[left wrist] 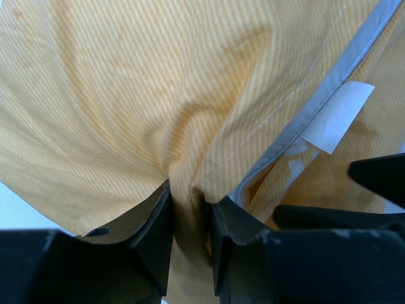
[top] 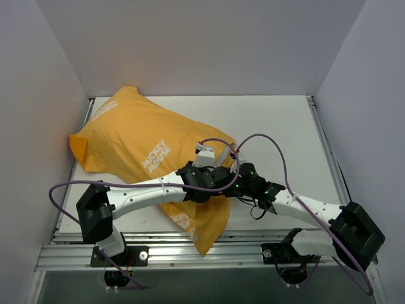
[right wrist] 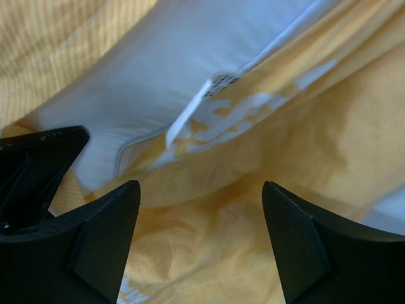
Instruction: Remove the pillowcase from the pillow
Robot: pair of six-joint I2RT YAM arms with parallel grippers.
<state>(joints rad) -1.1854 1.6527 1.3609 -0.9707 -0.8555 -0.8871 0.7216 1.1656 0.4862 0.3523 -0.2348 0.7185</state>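
Observation:
The orange-yellow pillowcase point(top: 136, 136) with white lettering lies from the far left corner down to the table's front edge. My left gripper point(top: 215, 180) is partly open around a fold of its fabric point(left wrist: 190, 190) near the opening. My right gripper point(top: 242, 180) is open right beside it, its jaws point(right wrist: 201, 196) spread over loose yellow cloth without touching it. The white pillow point(right wrist: 190, 57) shows inside the opening in the right wrist view, with a small white tag point(right wrist: 190, 120) at its edge. It is mostly hidden in the top view.
The white table point(top: 285, 133) is walled at the back and both sides. A loose end of the pillowcase point(top: 205, 231) hangs over the front rail. Purple cables point(top: 278, 152) loop above both arms. The right gripper's finger point(left wrist: 380, 177) shows close by in the left wrist view.

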